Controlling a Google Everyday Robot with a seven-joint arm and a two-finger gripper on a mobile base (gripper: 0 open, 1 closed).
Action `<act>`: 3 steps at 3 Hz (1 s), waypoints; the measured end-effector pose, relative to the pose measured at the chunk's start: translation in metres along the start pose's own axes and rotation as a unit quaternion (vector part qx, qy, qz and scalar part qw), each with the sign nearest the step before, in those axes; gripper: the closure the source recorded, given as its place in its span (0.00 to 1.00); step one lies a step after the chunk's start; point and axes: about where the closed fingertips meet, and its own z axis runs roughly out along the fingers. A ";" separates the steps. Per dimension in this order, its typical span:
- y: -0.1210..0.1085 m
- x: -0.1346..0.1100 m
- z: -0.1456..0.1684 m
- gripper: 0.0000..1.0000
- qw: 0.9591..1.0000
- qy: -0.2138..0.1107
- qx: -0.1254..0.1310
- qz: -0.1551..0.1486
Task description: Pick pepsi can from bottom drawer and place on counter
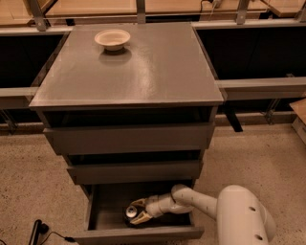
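Note:
The bottom drawer (138,234) is pulled open at the foot of the grey cabinet. The pepsi can (130,212) stands inside it, dark with a shiny silver top. My gripper (136,213) reaches in from the right on a white arm, and its pale fingers (141,218) sit on either side of the can, closed around it. The can rests low in the drawer. The counter (143,67) is the broad grey top above, with a shallow beige bowl (112,38) at its back left.
Two shallower grey drawers (129,139) sit above the open one, slightly pulled out. My white arm reaches in at the lower right above the speckled floor. A black cable and plug (38,229) lie at the lower left. Light wooden tabletops (95,7) run behind.

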 end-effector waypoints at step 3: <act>0.033 -0.135 -0.100 1.00 0.998 -0.015 -0.018 -0.053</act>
